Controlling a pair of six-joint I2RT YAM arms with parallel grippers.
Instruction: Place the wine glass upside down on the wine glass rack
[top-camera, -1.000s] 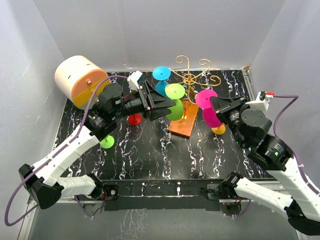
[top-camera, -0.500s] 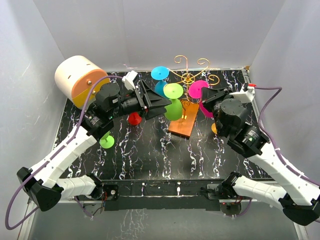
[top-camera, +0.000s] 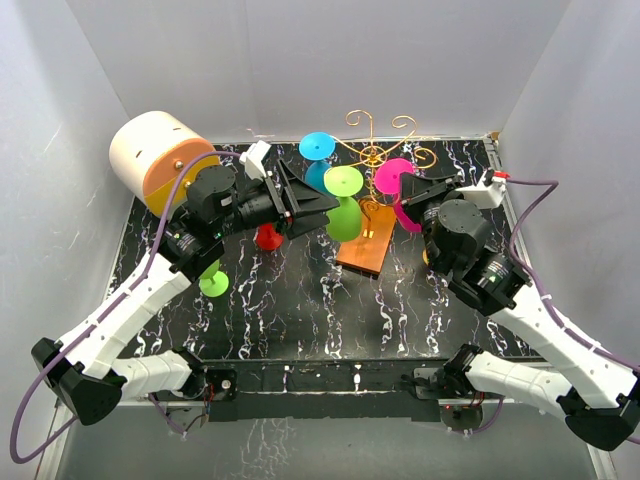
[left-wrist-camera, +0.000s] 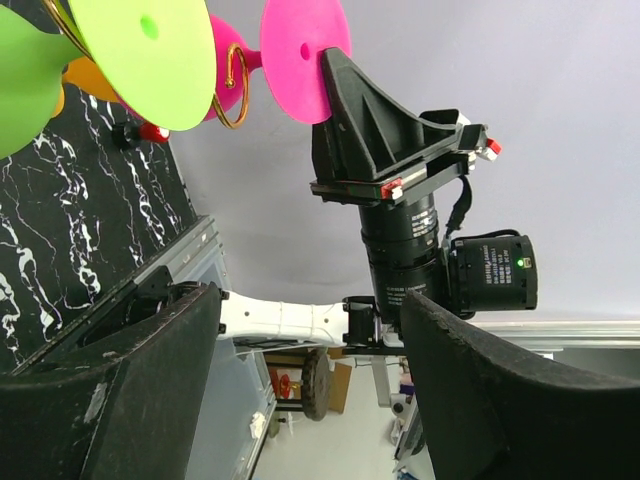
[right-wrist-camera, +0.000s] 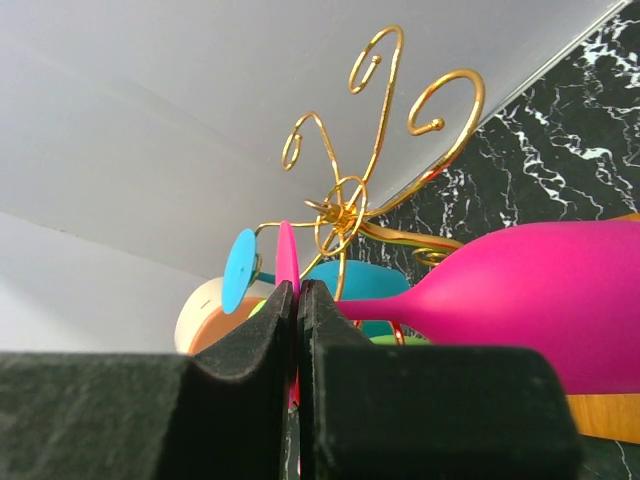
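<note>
The outstretched right end effector (right-wrist-camera: 297, 292) is pinching the pink wine glass (right-wrist-camera: 540, 285) by its foot, the gold wine glass rack (right-wrist-camera: 345, 210) standing just ahead of it, while the left end effector (top-camera: 330, 208) is hovering released opposite.

The rack (right-wrist-camera: 340, 215) is gleaming as thin polished gold wire, its base (top-camera: 365, 255) looking like smooth orange-brown wood. Beside the rack, the pink glass (right-wrist-camera: 540, 290) is showing smooth, opaque plastic. Under the rack, the table (top-camera: 300, 300) is shining like white-veined black marble.

Perhaps six glasses (top-camera: 345, 182); one rack (top-camera: 360, 255), cylinder (top-camera: 150, 160)
</note>
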